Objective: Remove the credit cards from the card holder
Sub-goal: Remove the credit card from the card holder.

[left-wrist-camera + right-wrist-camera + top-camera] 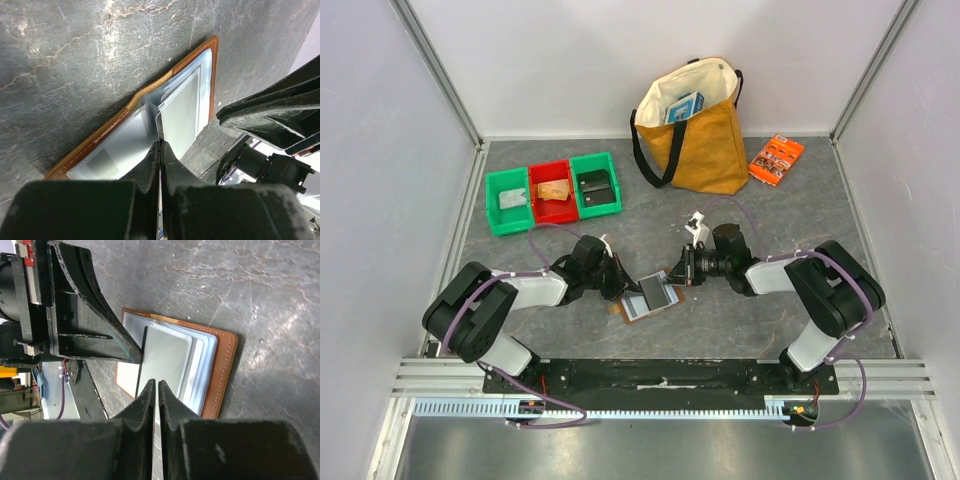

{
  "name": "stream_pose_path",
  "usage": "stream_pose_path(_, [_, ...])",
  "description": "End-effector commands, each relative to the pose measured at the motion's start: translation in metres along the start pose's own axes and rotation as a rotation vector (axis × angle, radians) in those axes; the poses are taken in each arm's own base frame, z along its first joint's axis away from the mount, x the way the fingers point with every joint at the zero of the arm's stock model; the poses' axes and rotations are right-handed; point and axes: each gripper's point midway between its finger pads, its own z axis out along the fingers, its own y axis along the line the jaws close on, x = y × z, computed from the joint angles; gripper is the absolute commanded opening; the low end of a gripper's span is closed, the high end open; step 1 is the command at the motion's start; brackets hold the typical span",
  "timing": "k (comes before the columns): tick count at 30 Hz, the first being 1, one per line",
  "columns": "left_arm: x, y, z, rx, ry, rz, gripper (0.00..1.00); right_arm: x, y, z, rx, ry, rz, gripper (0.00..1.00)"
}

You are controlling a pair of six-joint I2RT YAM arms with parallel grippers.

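Top external: brown leather-like bifold card holder (642, 305) lying open, middle of the desk's near half.
Inside: pale grey-blue pockets (125, 145), stitched tan border.
Left gripper (160, 148): pinched tight on the free edge of a clear pocket.
Right gripper (155, 388): shut and empty, just over the pale grey pocket.

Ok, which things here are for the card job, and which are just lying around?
For the job: card holder, credit cards, left tool, right tool.
Just lying about: yellow bag, orange packet, green and red bins.
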Motion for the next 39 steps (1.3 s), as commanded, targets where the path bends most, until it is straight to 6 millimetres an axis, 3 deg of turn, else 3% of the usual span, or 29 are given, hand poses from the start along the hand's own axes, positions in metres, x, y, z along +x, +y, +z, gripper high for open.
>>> stream_pose_path(1, [-0.005,-0.004,0.0,0.01,-0.017,0.036,0.02,-0.015,0.018,0.008,-0.111,-0.011,-0.017,0.11])
stream_pose_path(11, [-0.005,-0.005,-0.001,0.011,-0.02,0.038,0.02,0.003,-0.015,0.016,-0.002,0.03,0.04,0.06])
stream_pose_path(16, [-0.006,-0.003,-0.001,0.006,-0.021,0.034,0.02,0.011,-0.039,0.013,0.127,0.053,0.034,0.04])
stream_pose_path(27, [-0.003,-0.002,-0.005,-0.003,-0.019,0.02,0.02,0.036,-0.069,0.002,0.274,0.129,0.041,0.02])
stream_pose_path(36, [-0.002,0.005,-0.011,-0.022,-0.035,0.002,0.02,0.04,-0.075,-0.003,0.31,0.141,0.032,0.01])
stream_pose_path(39, [-0.005,-0.001,-0.011,-0.001,-0.037,0.008,0.04,0.038,-0.073,-0.002,0.297,0.136,0.027,0.01])
